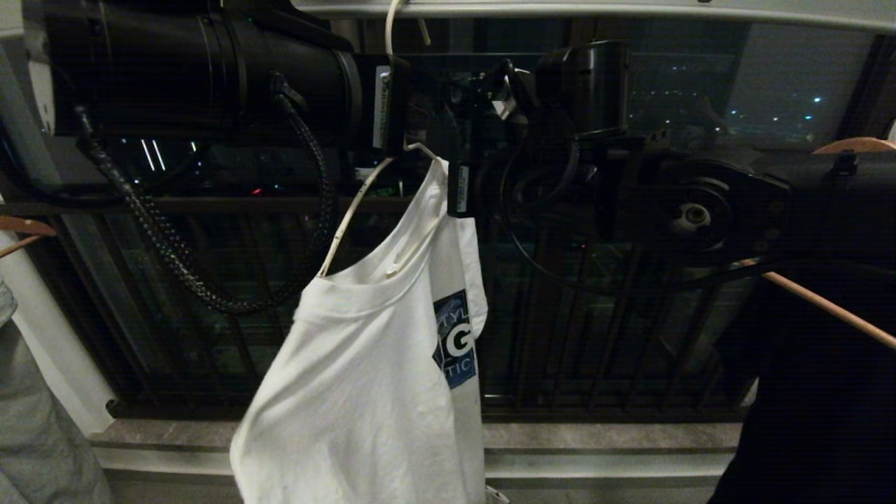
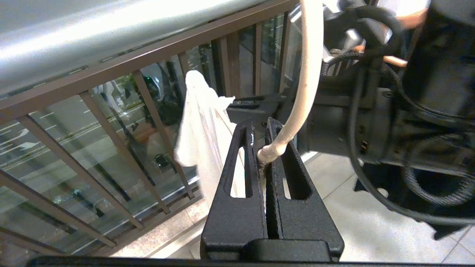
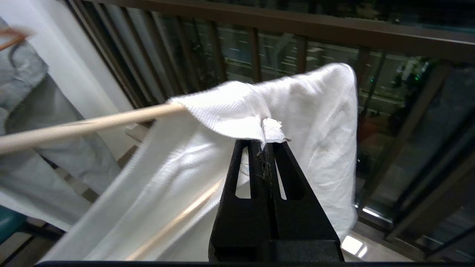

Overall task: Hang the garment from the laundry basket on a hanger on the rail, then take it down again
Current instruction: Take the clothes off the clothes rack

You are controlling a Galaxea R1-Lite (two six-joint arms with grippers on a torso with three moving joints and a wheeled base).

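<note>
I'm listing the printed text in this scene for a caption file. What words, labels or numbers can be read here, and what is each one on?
"TYL", partly cut off: top line of the dark blue printed logo on the white short-sleeved cotton T-shirt.
"G": large white letter in the middle of that logo.
"TIC", partly cut off: bottom line of that logo.
White labels on the black robot arms: too small to read.
Nothing readable in either wrist view.

Pale rail (image 1: 630,8), white hanger (image 1: 392,28) hooked over
</note>
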